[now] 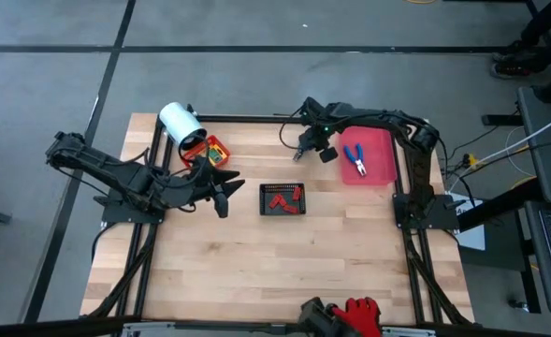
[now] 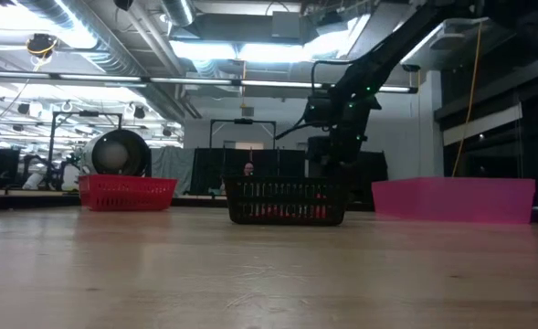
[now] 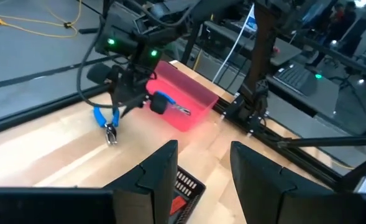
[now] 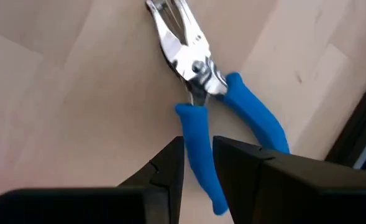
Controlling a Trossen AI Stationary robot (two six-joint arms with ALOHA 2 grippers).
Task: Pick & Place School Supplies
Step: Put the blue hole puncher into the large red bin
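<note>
My right gripper (image 1: 301, 152) hangs over the far middle of the table, left of the pink tray (image 1: 380, 140), and is part open just above blue-handled pliers (image 4: 198, 62). These pliers (image 3: 108, 121) lie on the wood by it in the left wrist view. A second pair of pliers (image 1: 355, 161) lies in the pink tray. Red pieces (image 1: 281, 199) sit in the black tray (image 1: 265, 198). Yellow-orange boxes (image 1: 215, 151) sit in the red basket (image 1: 196, 155). My left gripper (image 1: 226, 192) is open and waits left of the black tray, holding nothing. My right gripper has its two part-open fingers over one blue handle (image 4: 194, 134) of the pliers, coming from above. The other handle (image 4: 257, 118) lies free beside the fingers. The pliers lie below the gripper, flat on the wood.
A white roll (image 1: 178, 120) rests against the red basket at the table's far left. The black tray (image 2: 285, 201) stands mid-table, between the basket (image 2: 127, 192) and the pink tray (image 2: 453, 198) in the low view. Bare wood fills the near half of the table.
</note>
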